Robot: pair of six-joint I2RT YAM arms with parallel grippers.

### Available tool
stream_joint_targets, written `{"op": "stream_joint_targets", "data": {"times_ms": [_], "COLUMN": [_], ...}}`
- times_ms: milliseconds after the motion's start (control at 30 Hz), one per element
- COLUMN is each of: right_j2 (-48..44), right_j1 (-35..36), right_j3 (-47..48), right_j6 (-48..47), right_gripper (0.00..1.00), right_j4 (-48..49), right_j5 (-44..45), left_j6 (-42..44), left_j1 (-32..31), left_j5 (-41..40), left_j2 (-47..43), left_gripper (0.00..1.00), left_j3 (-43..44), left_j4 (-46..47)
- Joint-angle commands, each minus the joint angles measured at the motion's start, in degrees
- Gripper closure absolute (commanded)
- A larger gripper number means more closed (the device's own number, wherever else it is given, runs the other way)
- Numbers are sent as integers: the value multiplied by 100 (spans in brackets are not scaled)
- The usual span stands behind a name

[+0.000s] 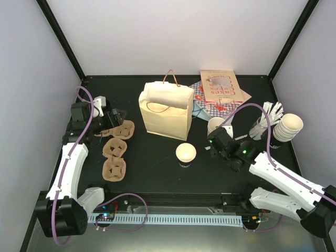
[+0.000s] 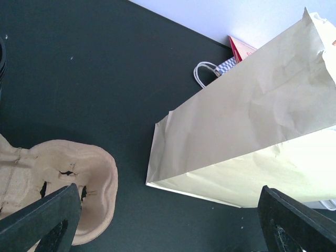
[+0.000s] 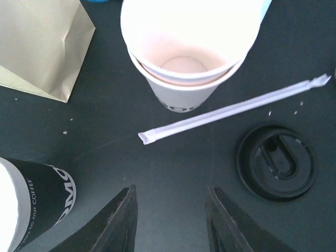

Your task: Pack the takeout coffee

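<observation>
1. The coffee cup (image 1: 186,153) stands upright and alone on the table (image 1: 157,178), in front of the paper bag (image 1: 165,113) and apart from it. Its mouth is open, with no lid on it. The right wrist view catches its dark printed band and part of its white mouth, at the lower left edge.
2. The black lid (image 3: 275,163) lies flat on the table, well apart from the cup, on the far side of the right gripper (image 3: 170,220). Judging from this, the drink is neither capped nor packed yet.
3. The right gripper hangs over bare table between cup and lid. Its fingers are parted and nothing sits between them. That spot lets it turn to either piece, and the lid looks like the sensible first pick.
4. Just ahead of it stand the nested cups (image 3: 191,52), with a wrapped straw (image 3: 231,110) lying on the table between them and the gripper. A careless sweep toward the lid could push the straw.
5. The paper bag stands upright with its mouth facing up, which suits lowering a cup in from above.
6. The left gripper (image 2: 170,210) waits at the bag's left side, near the cup carriers (image 1: 114,149). Its fingers are spread wide and empty, probably to steady the bag.
</observation>
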Motion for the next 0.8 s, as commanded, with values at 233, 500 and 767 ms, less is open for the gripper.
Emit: {"op": "stream_joint_targets", "data": {"times_ms": [233, 500, 767], "right_j2": [-218, -49, -193], "right_j1": [25, -479, -1630], "right_j3": [-683, -695, -1065], "right_j6": [1061, 1517, 1383], "right_gripper": [25, 0, 0], "right_j4": [262, -268, 79], "right_j5": [-251, 66, -370], "left_j6": [82, 80, 79], "left_j1": [-38, -37, -33], "left_j5": [129, 177, 185], "left_j2": [-171, -184, -202], "left_gripper": [5, 5, 5], "left_j3": [15, 11, 4], "left_j4": [92, 106, 109]}}
